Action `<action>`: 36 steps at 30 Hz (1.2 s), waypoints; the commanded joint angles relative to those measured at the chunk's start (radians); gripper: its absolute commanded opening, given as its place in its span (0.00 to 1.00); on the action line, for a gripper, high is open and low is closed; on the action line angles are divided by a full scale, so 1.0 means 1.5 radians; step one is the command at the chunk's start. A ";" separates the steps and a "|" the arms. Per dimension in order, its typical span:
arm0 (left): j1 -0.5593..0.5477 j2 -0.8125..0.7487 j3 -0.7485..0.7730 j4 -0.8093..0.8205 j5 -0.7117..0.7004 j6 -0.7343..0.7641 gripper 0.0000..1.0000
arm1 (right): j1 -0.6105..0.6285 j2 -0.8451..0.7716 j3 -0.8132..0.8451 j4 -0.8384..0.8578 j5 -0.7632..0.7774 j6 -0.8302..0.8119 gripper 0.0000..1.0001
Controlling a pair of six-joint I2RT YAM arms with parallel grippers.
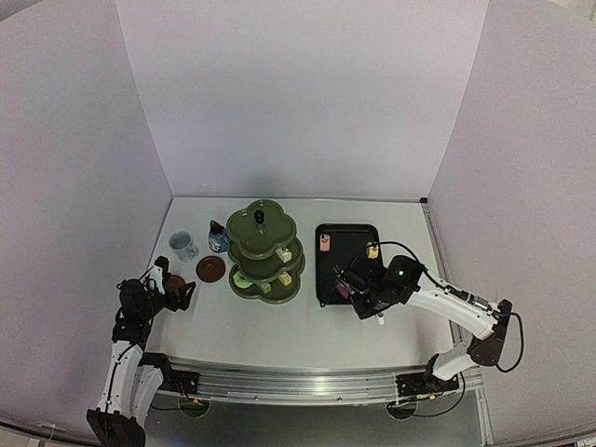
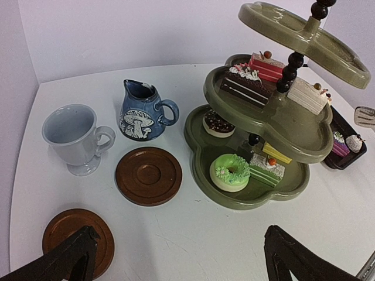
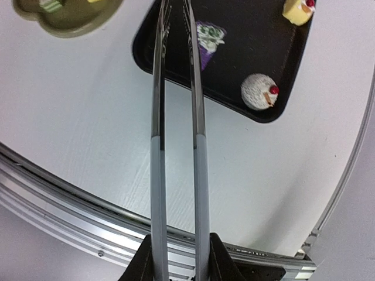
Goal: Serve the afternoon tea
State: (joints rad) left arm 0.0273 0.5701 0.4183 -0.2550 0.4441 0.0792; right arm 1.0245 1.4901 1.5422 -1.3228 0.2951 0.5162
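Note:
The dark green three-tier stand (image 1: 265, 251) holds several tiny cakes, among them a green doughnut (image 2: 229, 172) on its bottom tier (image 2: 246, 202). Left of it stand the white mug (image 2: 76, 137), the blue-and-white pot (image 2: 140, 111) and one brown coaster (image 2: 148, 175). My left gripper (image 1: 177, 293) is open and empty, low over the table, with one finger (image 2: 67, 257) at the second coaster (image 2: 70, 231). My right gripper (image 1: 361, 296) is shut on the metal tongs (image 3: 196, 117), whose arms reach over the tray beside a purple cake (image 3: 209, 38).
The black tray (image 3: 281, 58) lies right of the stand and holds a white cupcake with a cherry (image 3: 259, 91), a yellow cake (image 3: 299, 9) and a pink cake (image 1: 324, 243). The table's metal front rail (image 3: 70, 219) runs close below the right gripper.

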 commanded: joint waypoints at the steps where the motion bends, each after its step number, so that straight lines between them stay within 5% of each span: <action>1: 0.002 -0.003 0.016 -0.006 0.012 0.010 1.00 | -0.018 -0.006 -0.040 -0.072 0.022 0.045 0.24; 36: 0.002 0.000 0.015 -0.010 0.012 0.015 1.00 | -0.071 0.067 -0.122 0.072 -0.065 0.019 0.30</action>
State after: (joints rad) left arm 0.0273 0.5682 0.4183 -0.2654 0.4458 0.0822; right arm 0.9316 1.5806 1.3742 -1.2626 0.2076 0.5510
